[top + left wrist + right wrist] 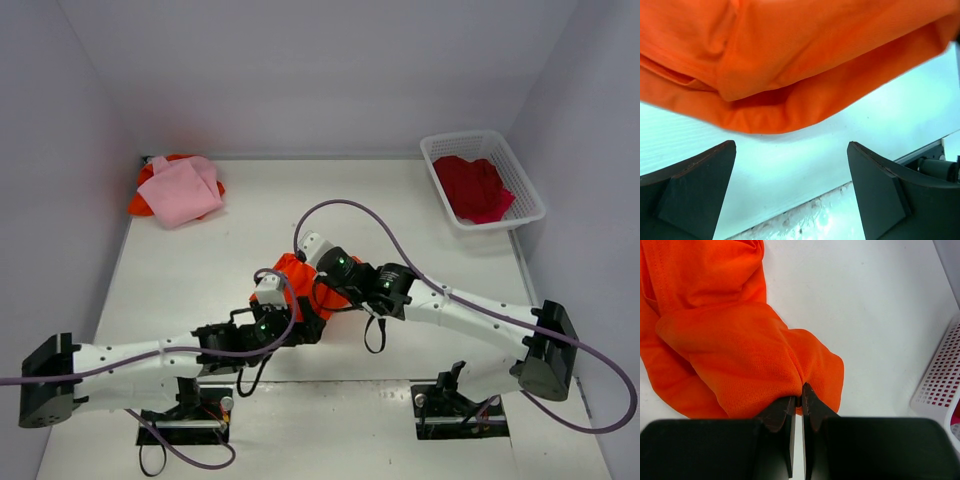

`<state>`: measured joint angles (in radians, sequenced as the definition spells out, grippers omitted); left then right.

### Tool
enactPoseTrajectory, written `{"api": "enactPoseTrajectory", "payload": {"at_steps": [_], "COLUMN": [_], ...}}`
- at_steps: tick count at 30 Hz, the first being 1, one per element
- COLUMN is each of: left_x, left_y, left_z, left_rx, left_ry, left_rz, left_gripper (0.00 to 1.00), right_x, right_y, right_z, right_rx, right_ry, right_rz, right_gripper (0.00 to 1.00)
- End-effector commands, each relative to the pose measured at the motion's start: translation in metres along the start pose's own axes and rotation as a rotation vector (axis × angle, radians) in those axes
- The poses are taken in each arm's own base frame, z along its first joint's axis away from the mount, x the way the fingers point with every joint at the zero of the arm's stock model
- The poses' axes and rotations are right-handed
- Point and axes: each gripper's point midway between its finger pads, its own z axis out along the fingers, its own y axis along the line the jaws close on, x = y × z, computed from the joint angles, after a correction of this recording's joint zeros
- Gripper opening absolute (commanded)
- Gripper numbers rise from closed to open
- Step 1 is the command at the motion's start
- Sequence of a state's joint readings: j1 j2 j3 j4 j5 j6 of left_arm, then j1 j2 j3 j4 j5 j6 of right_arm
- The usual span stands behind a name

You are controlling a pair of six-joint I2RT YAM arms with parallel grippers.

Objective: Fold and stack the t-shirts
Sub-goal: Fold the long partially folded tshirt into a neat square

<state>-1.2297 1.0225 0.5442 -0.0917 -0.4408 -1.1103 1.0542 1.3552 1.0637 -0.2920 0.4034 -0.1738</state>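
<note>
An orange t-shirt [297, 272] lies bunched at the table's middle, between the two arms. My right gripper [798, 399] is shut on a fold of the orange t-shirt [735, 355]; in the top view this gripper [318, 258] sits over the cloth. My left gripper [791, 165] is open and empty, its jaws wide apart just in front of the orange t-shirt's hanging edge [790, 65]; in the top view it [283, 322] is at the shirt's near side. A pink t-shirt [185, 190] lies folded on another orange one [146, 199] at the back left.
A white basket [527, 183] at the back right holds a red t-shirt [474, 187]; its wall shows in the right wrist view [940, 385]. White walls close in the table on three sides. The arm bases and cables sit at the near edge.
</note>
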Motion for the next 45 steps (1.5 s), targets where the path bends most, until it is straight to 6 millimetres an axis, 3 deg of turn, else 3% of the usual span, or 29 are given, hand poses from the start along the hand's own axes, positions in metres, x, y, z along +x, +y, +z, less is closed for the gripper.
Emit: {"api": "enactPoseTrajectory", "payload": {"at_steps": [1, 6, 8, 10, 11, 17, 23, 28, 36, 45], "left_x": [-0.018, -0.019, -0.01, -0.004, -0.004, 0.008, 0.021, 0.03, 0.024, 0.032], "left_y": [0.006, 0.004, 0.005, -0.021, -0.018, -0.041, -0.05, -0.047, -0.039, -0.025], "left_z": [-0.018, -0.013, -0.006, -0.002, -0.001, -0.012, -0.004, 0.004, 0.007, 0.015], "left_rx": [-0.027, 0.001, 0.009, 0.132, 0.119, 0.2, 0.192, 0.179, 0.136, 0.107], "left_ry": [-0.054, -0.082, -0.07, -0.119, -0.127, -0.193, -0.209, -0.202, -0.243, -0.246], "left_rz": [0.011, 0.016, 0.04, 0.067, 0.07, 0.145, 0.222, 0.244, 0.324, 0.344], "left_gripper": [0.88, 0.88, 0.88, 0.88, 0.88, 0.88, 0.88, 0.87, 0.82, 0.76], "right_x": [-0.023, -0.025, -0.025, -0.027, -0.027, -0.029, -0.029, -0.031, -0.032, -0.033], "right_y": [-0.007, -0.003, -0.003, -0.009, -0.009, -0.011, -0.007, -0.009, -0.011, -0.012], "right_z": [0.003, 0.008, 0.008, 0.003, 0.002, 0.002, 0.005, 0.001, -0.003, -0.003], "right_rx": [0.025, 0.011, 0.013, 0.03, 0.029, 0.03, 0.019, 0.021, 0.02, 0.025], "right_ry": [-0.063, -0.062, -0.063, -0.076, -0.077, -0.081, -0.074, -0.087, -0.095, -0.094], "right_rz": [0.027, 0.029, 0.029, 0.036, 0.032, 0.039, 0.045, 0.052, 0.062, 0.059], "right_gripper": [0.0, 0.0, 0.0, 0.0, 0.0, 0.0, 0.0, 0.0, 0.0, 0.0]}}
